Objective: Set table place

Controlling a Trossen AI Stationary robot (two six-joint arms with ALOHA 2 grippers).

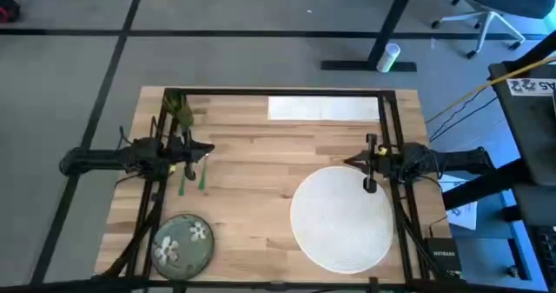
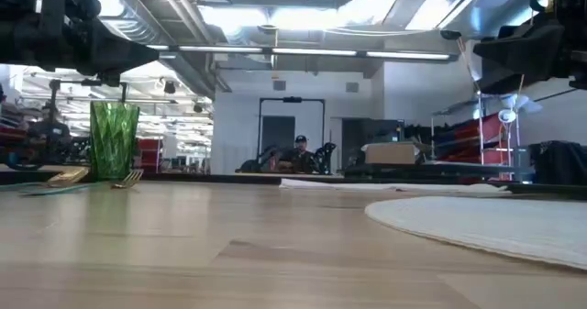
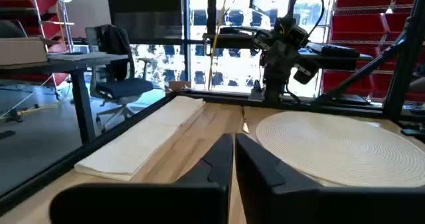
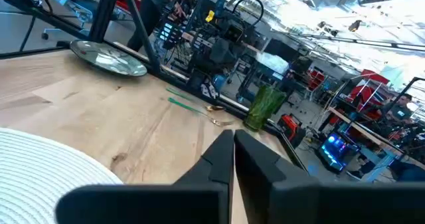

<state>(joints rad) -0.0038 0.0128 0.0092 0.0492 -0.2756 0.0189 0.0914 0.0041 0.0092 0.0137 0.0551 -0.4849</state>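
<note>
The round white woven placemat [image 1: 340,216] lies flat on the table [image 1: 252,197] at the near right. A green floral plate [image 1: 183,243] sits at the near left. The green cup [image 1: 178,110] stands upright at the far left. The green fork [image 4: 189,106] and a gold-coloured utensil [image 4: 219,114] lie between cup and plate. A white napkin [image 1: 323,108] lies flat along the far edge. My left gripper [image 1: 209,149] hovers shut over the fork area and holds nothing. My right gripper [image 1: 349,162] hovers shut above the placemat's far edge and holds nothing.
The table's black frame [image 1: 278,91] runs along its edges. Bare wood lies in the middle between plate and placemat. Beyond the table are office chairs [image 1: 491,10], a desk leg [image 1: 391,32] and shelving; a person [image 2: 300,151] sits far off in the room.
</note>
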